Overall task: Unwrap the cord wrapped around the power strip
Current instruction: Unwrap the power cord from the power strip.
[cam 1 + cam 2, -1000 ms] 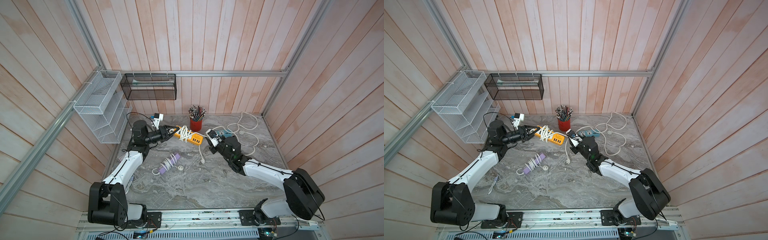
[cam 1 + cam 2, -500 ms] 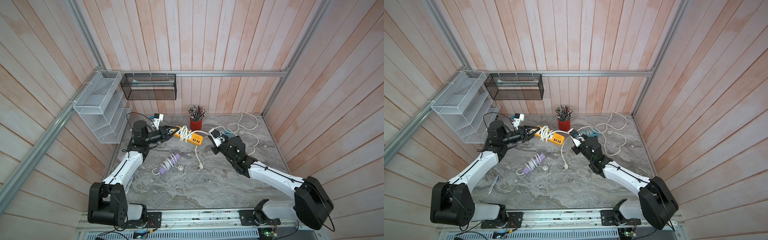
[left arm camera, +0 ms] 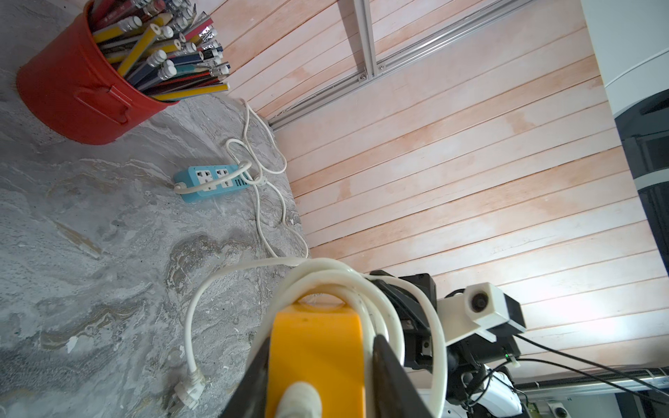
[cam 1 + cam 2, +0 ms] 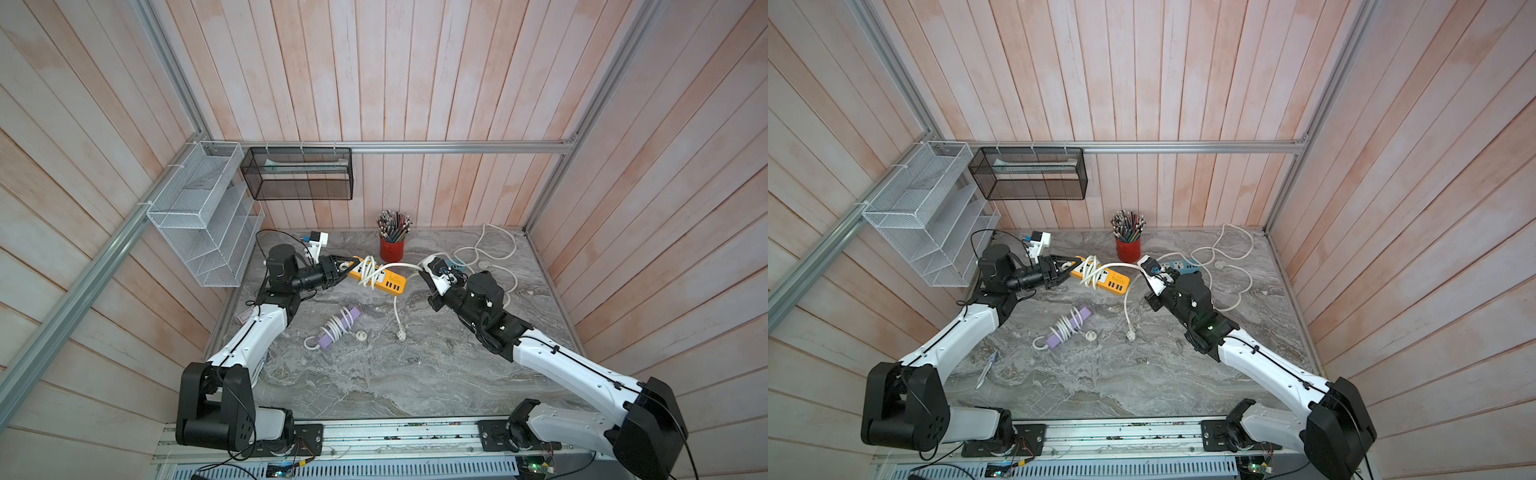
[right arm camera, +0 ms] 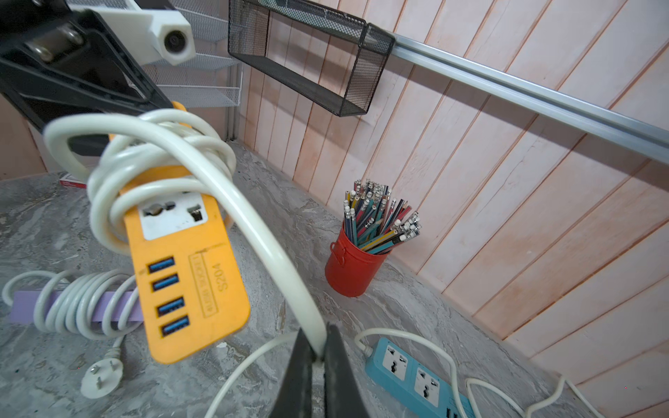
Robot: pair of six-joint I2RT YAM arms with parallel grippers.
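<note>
Nearest, a purple power strip (image 4: pixel 323 341) with its own cord wound on lies on the surface (image 4: pixel 374 386), a white plug (image 4: pixel 402 333) near it. Further on, the left fingers (image 3: pixel 394 383) clamp one end of the yellow power strip (image 4: pixel 390 284), raised above the surface with loops of cord (image 4: pixel 409 264) round it. The right fingers (image 5: pixel 340 380) pinch that cord's free stretch tight. Behind stand a red pencil cup (image 4: pixel 391 249) and a blue power strip (image 4: pixel 1179 264).

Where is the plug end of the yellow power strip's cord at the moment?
In a top view the plug lies on the marble table, just right of the purple power strip and in front of the yellow power strip.
</note>
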